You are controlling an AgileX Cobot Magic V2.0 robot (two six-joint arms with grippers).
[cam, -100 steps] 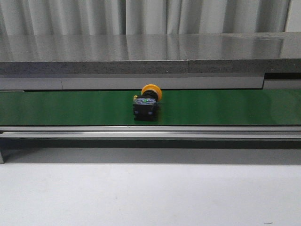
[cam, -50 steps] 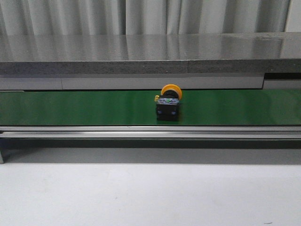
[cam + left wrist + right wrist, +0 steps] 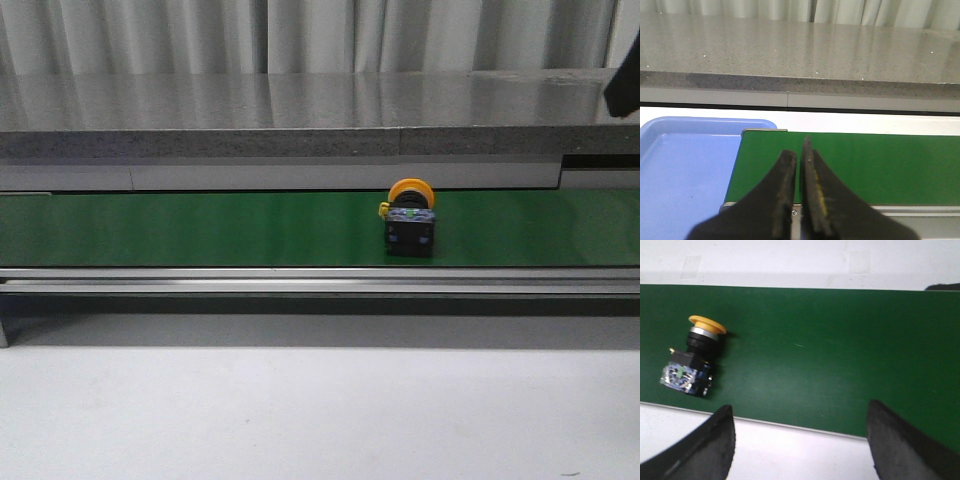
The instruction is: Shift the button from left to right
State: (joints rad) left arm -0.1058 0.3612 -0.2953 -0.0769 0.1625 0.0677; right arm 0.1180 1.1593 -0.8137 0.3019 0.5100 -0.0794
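One button lies on its side on the green belt, right of the belt's middle, touched by nothing. Beside it we see our right end effector spread wide above the belt's near edge. Our left end effector is pressed together, empty, near a blue tray.

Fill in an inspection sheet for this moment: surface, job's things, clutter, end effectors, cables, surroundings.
Surface: green belt in a metal frame, white table in front.
Job's things: button lying on the belt right of centre, orange cap toward the far edge; nothing touching it.
Clutter: nothing seen.
End effectors: left end effector shut, empty, over the belt's end; right end effector open, empty, button off to one side of it.
Cables: nothing seen.
Surroundings: blue tray beside the belt's end, grey counter, curtain behind.
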